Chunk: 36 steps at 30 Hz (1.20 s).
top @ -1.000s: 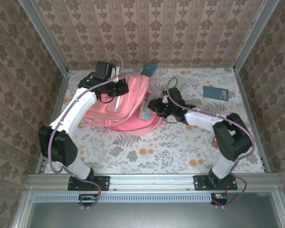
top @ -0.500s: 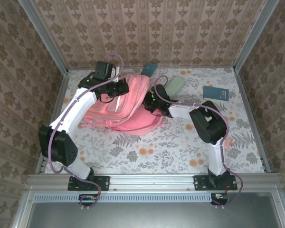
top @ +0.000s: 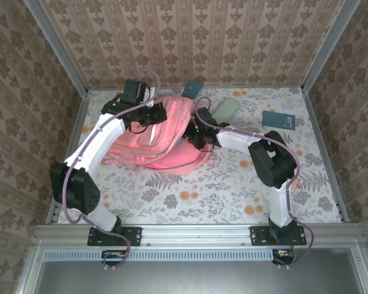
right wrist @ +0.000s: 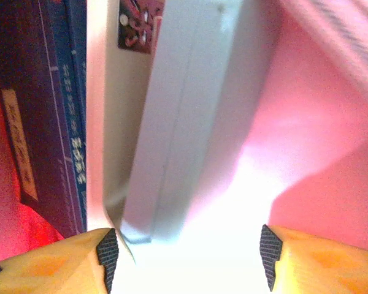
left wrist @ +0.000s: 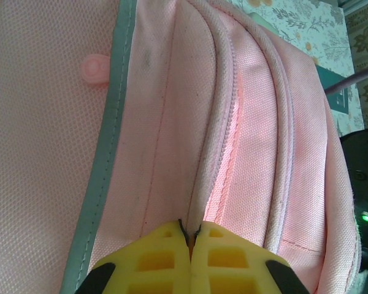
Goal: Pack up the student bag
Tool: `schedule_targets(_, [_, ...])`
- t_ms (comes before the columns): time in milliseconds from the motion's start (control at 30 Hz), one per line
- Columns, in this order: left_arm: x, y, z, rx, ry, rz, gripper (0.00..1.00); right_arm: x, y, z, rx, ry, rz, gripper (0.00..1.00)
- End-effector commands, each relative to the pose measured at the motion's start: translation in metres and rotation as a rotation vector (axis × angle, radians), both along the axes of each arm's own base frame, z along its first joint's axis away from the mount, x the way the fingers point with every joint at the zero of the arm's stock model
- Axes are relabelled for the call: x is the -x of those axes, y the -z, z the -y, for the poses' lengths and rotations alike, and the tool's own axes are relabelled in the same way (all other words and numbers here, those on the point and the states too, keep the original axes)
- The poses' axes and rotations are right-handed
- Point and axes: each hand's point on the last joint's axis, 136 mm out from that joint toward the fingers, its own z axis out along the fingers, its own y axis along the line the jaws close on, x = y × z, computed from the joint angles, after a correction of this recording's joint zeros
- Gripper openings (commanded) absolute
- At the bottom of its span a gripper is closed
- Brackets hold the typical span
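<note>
The student bag [top: 165,147] lies in the middle of the table, pink with a pale grey stripe [left wrist: 107,122]. My left gripper [top: 161,114] is at its upper edge and, in the left wrist view, the left gripper [left wrist: 190,236] is shut on the piped seam of the bag [left wrist: 257,141] next to the zipper, holding it up. My right gripper [top: 194,131] reaches into the bag's mouth from the right. Seen from the right wrist, the right gripper [right wrist: 187,257] stands open inside the pink lining [right wrist: 319,122]. A flat grey case [right wrist: 184,110] lies free just ahead of it, beside a dark blue book [right wrist: 43,110].
A pale green case [top: 226,110] and a dark blue booklet [top: 278,119] lie on the floral table right of the bag. A teal object [top: 192,90] sits at the back behind the bag. Patterned walls close in the table on three sides.
My right gripper has moved left into the bag's mouth with the grey case, and its jaws have opened off the case. The left gripper has kept its hold.
</note>
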Motion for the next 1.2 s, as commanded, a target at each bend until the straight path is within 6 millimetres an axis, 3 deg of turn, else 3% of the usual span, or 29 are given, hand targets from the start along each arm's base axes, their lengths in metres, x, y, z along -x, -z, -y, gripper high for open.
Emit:
schedule_targets(0, [0.002, -0.017, -0.007, -0.016, 0.012, 0.072, 0.00, 0.017, -0.022, 0.019, 0.098, -0.069, 0.018, 0.66])
schedule_targets(233, [0.003, 0.006, -0.018, -0.113, 0.011, 0.050, 0.00, 0.033, -0.064, 0.049, 0.120, -0.108, 0.130, 0.65])
schedule_targets(333, [0.005, 0.021, -0.025, -0.181, 0.018, 0.023, 0.00, 0.035, -0.072, 0.080, 0.165, -0.076, 0.183, 0.63])
schedule_targets(533, [0.010, 0.038, -0.026, -0.211, 0.036, -0.011, 0.00, 0.028, -0.065, 0.169, 0.281, 0.070, 0.187, 0.61])
schedule_targets(700, [0.011, 0.042, -0.018, -0.187, 0.056, -0.026, 0.02, 0.006, -0.053, 0.251, 0.465, 0.226, 0.194, 0.61])
schedule_targets(800, [0.011, 0.042, -0.011, -0.155, 0.070, -0.031, 0.08, -0.007, -0.044, 0.289, 0.492, 0.311, 0.152, 0.62])
schedule_targets(867, [0.011, 0.042, -0.008, -0.144, 0.075, -0.032, 0.14, -0.019, -0.041, 0.308, 0.492, 0.348, 0.140, 0.62])
schedule_targets(933, [0.011, 0.040, -0.005, -0.132, 0.077, -0.029, 0.28, -0.034, -0.037, 0.323, 0.504, 0.367, 0.131, 0.62])
schedule_targets(1167, [0.009, 0.032, -0.003, -0.116, 0.067, -0.018, 0.40, -0.076, -0.016, 0.359, 0.504, 0.418, 0.055, 0.62])
